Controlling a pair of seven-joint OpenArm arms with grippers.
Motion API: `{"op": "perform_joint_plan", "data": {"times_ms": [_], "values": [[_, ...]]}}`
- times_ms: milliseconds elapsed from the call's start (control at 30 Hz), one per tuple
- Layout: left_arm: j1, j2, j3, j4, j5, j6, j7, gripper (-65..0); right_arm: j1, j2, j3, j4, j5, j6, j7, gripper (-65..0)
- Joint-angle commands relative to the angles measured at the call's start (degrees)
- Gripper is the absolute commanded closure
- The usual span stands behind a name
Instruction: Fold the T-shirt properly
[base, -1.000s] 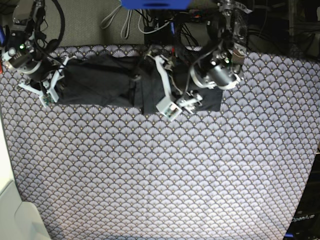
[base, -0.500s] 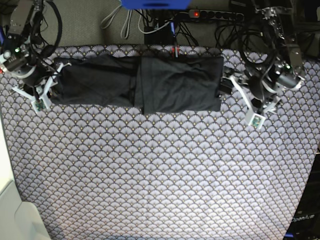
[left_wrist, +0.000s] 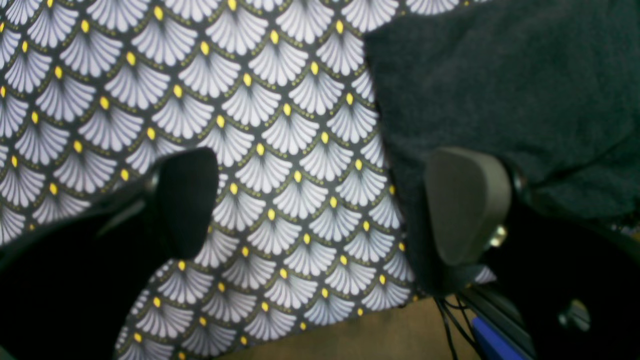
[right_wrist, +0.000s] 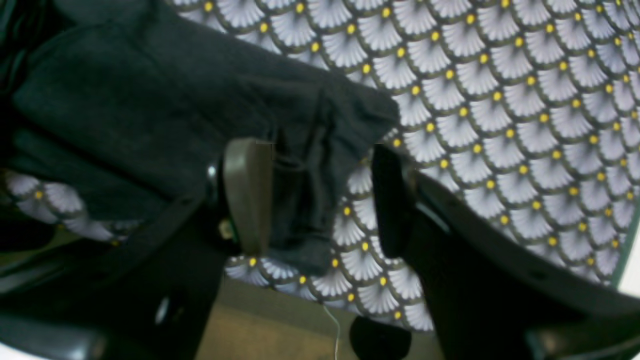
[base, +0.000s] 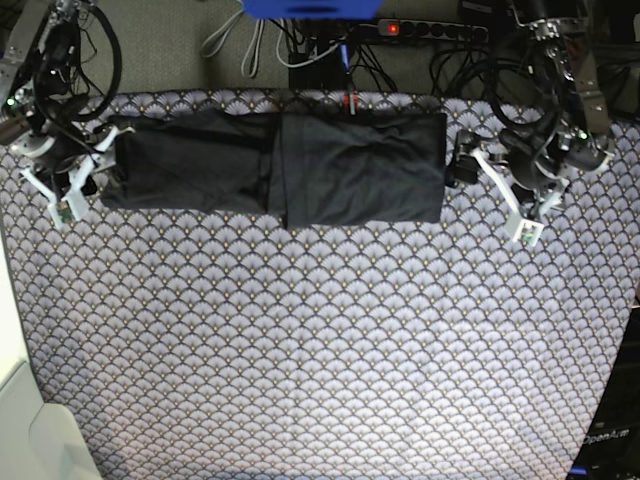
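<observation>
The T-shirt (base: 280, 165) lies as a long dark band along the far edge of the table, its right part doubled over the middle. My left gripper (base: 468, 166) stands open just past the shirt's right end. In the left wrist view my left gripper (left_wrist: 325, 205) has only patterned cloth between its fingers, one pad hovering over the edge of the T-shirt (left_wrist: 500, 75). My right gripper (base: 98, 165) is at the shirt's left end. In the right wrist view my right gripper (right_wrist: 320, 197) is open above a bunched corner of the T-shirt (right_wrist: 305, 200), which lies slack well below the fingers.
A purple-white scallop-patterned cloth (base: 320, 340) covers the whole table. Cables and a power strip (base: 430, 30) lie behind the far edge. The table's far edge (left_wrist: 350, 325) is close under both grippers. A pale surface (base: 30, 430) borders the front left.
My left arm has swung from over the shirt's middle out past its right end, leaving the right part folded flat. My right gripper has opened and eased slightly leftward.
</observation>
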Motion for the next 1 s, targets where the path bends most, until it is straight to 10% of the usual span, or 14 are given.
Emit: {"op": "perform_joint_plan", "data": {"times_ms": [0,967], "values": [[-0.5,-0.5,-0.3,1.0,-0.5,-0.1,-0.9,-65.0,0.3,0.7,0.3,-0.7,0.6,-0.2,0.7,-33.3],[-0.9,-0.4,-0.3,1.0,-0.5,-0.1,-0.8,-65.0,7.7,0.1,0.7,-22.7,0.7,-0.2,0.6,-33.2]]}}
